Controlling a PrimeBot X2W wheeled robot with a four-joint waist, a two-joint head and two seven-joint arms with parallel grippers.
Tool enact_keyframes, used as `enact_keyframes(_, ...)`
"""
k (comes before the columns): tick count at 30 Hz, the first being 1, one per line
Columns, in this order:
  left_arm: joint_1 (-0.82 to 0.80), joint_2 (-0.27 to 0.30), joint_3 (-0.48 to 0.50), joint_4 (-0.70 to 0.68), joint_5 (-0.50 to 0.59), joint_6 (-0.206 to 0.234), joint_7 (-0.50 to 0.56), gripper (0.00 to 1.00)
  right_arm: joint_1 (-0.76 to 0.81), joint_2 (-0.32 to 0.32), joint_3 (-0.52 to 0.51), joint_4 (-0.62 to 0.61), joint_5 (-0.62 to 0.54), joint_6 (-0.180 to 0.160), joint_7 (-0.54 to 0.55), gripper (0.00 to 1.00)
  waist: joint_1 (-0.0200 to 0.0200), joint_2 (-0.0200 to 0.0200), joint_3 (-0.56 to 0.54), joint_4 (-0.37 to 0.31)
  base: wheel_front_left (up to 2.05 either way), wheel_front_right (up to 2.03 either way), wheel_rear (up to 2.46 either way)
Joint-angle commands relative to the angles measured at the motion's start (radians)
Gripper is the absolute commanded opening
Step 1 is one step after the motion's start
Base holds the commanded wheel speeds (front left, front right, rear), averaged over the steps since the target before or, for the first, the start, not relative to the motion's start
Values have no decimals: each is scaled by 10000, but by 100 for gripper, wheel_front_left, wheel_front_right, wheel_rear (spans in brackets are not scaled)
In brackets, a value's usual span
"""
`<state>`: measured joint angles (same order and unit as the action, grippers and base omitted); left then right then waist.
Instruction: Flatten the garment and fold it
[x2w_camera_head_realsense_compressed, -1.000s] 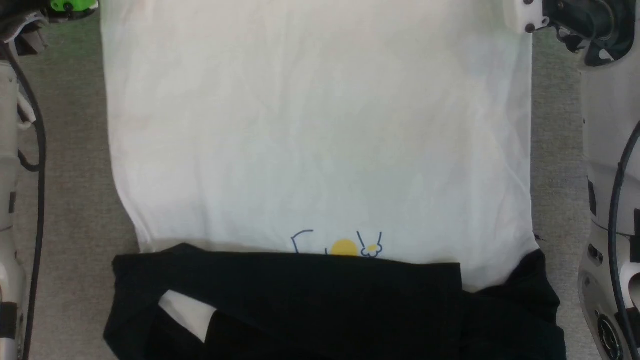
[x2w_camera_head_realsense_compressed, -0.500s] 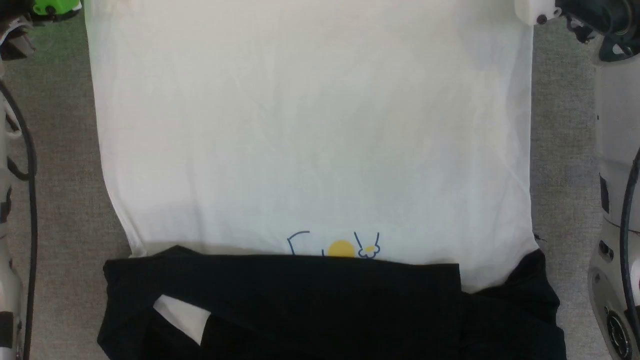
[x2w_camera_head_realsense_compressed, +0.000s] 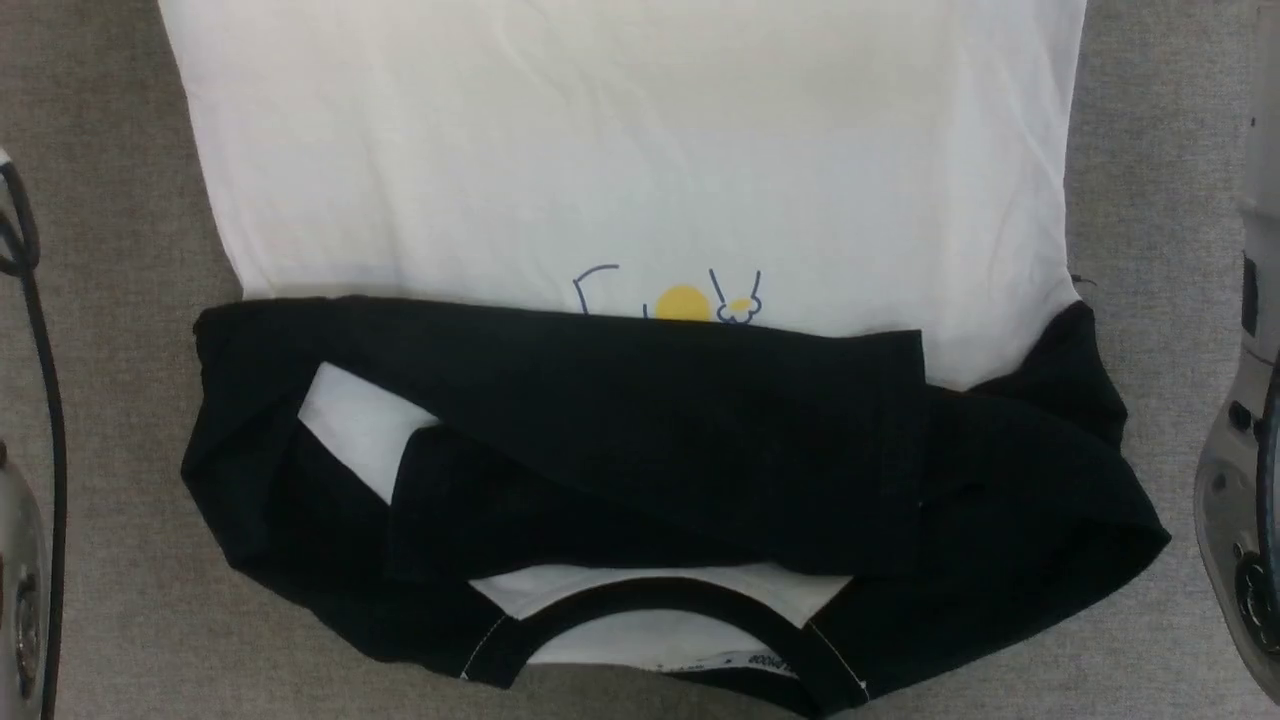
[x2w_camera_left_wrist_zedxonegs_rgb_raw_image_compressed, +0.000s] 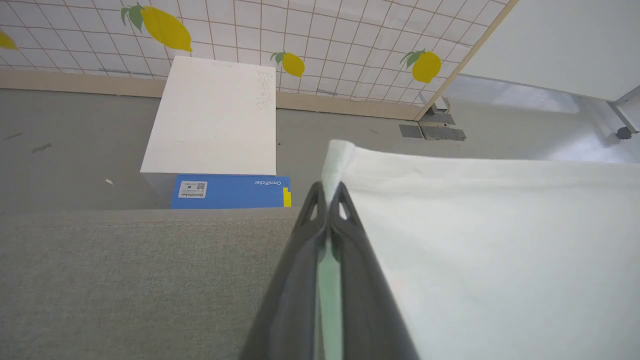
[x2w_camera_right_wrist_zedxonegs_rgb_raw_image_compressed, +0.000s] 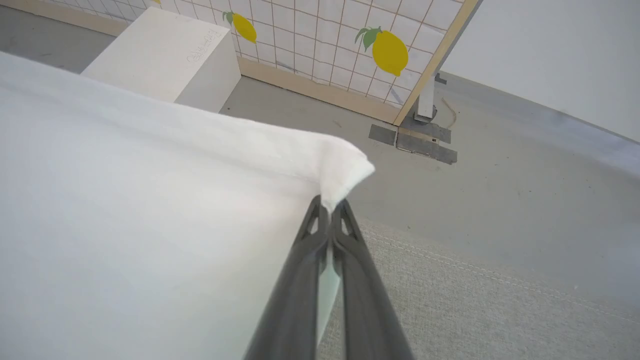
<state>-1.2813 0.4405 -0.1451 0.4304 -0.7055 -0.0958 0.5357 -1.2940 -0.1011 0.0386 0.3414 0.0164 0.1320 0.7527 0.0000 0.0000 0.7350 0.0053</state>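
Plainly, the garment (x2w_camera_head_realsense_compressed: 640, 150) lies spread on the grey cloth-covered table (x2w_camera_head_realsense_compressed: 110, 420) straight before the robot, and both claws have hold of its far edge. Seen from the left wrist, the left gripper (x2w_camera_left_wrist_zedxonegs_rgb_raw_image_compressed: 328, 192) has its two dark fingers pressed together on one white hem corner (x2w_camera_left_wrist_zedxonegs_rgb_raw_image_compressed: 340, 155), the shirt running off to the right of the fingers. Seen from the right wrist, the right gripper (x2w_camera_right_wrist_zedxonegs_rgb_raw_image_compressed: 330, 210) pinches the other corner (x2w_camera_right_wrist_zedxonegs_rgb_raw_image_compressed: 345, 170), which bunches into a small peak just above the fingertips, the white body stretching away to the left. Beyond the table edge a white box (x2w_camera_left_wrist_zedxonegs_rgb_raw_image_compressed: 215, 120) stands on the grey floor with a blue labelled box (x2w_camera_left_wrist_zedxonegs_rgb_raw_image_compressed: 230, 192) just beside it, backed by a tiled wall with lemon prints (x2w_camera_left_wrist_zedxonegs_rgb_raw_image_compressed: 300, 30). On the shirt itself the black sleeves (x2w_camera_head_realsense_compressed: 640, 420) lie folded across the chest — they cover the lower part of the yellow circle print (x2w_camera_head_realsense_compressed: 684, 303). Its long axis runs up the head view: black collar (x2w_camera_head_realsense_compressed: 650, 600) nearest the robot, hem away from it.
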Motion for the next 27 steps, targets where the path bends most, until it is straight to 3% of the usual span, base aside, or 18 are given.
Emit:
enact_keyframes(1, -182, 12, -40, 212, 56, -68, -140, 0, -137, 47, -44, 183, -56, -13, -159, 0, 0, 0, -38, 7, 0, 0, 0)
enact_keyframes(4, -191, -75, -178, 616, -7, -177, -439, 0, -167, 105, -77, 531, 20, -13, -394, 0, 0, 0, -147, 58, 0, 0, 0)
enact_keyframes(11, 1100, -424, -998, 542, -939, -342, -1853, 0, 1078, -17, -118, 1018, 1063, -13, -1262, 0, 0, 0, -1733, 423, 0, 0, 0)
enact_keyframes(23, 4771, 136, -1651, -602, -2303, -343, -3102, 0, 4963, -440, -549, 362, 2959, -13, -1679, 0, 0, 0, -5083, 692, 0, 0, 0)
enact_keyframes(27, 6171, -26, -1739, -1225, -2569, -21, -3062, 0, 6443, -385, -679, -110, 3301, -13, -1519, 0, 0, 0, -5903, 753, 0, 0, 0)
